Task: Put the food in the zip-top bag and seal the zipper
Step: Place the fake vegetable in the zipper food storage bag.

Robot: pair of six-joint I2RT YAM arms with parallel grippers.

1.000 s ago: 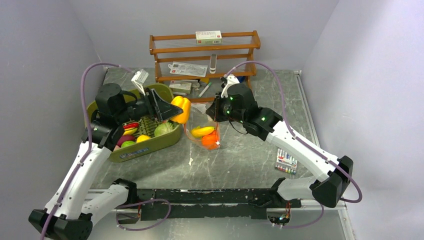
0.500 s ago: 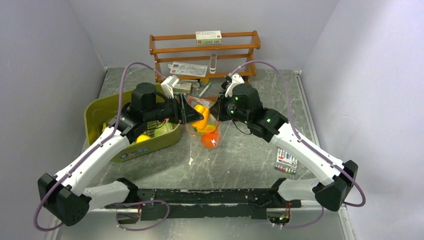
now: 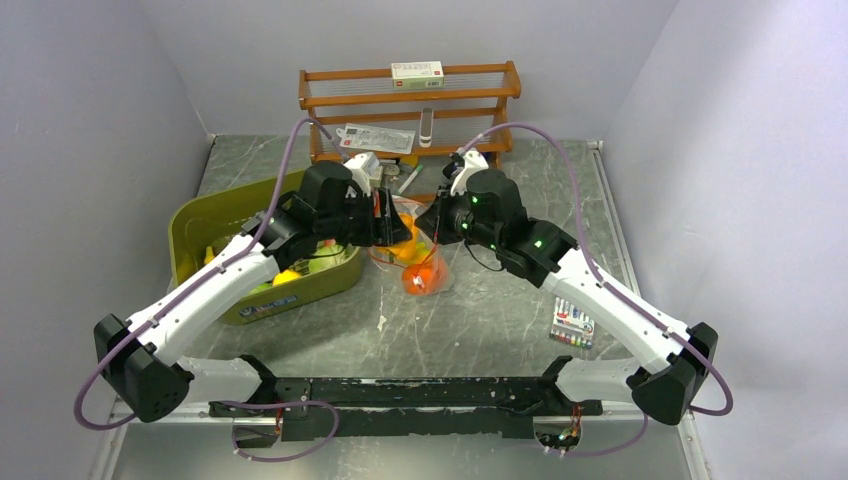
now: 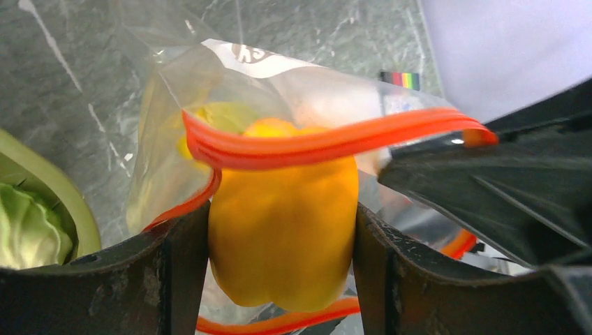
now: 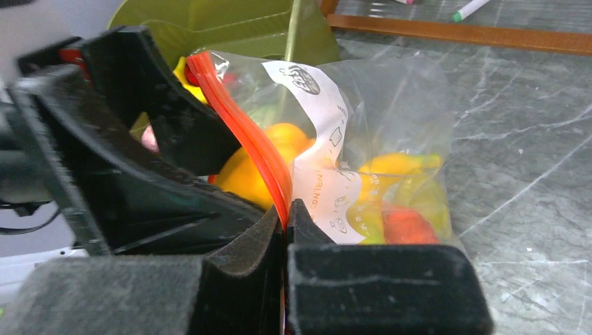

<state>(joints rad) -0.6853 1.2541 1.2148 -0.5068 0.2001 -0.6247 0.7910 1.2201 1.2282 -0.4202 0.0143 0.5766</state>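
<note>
Snugly, yellow pepper (image 4: 283, 223) within left end effector (image 4: 279, 241), zipper (image 4: 321, 143) across top.

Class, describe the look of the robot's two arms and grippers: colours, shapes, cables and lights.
The left arm and right arm have white shell links with black joint housings and black bases. A mauve cable loops along each. Small green lights glow on the right arm. The left gripper and right gripper have matte black, wedge-shaped fingers.

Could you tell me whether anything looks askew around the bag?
Only the zipper: pinched by the right gripper, it sags across the pepper held in the left gripper, so the bag mouth looks narrow.
</note>
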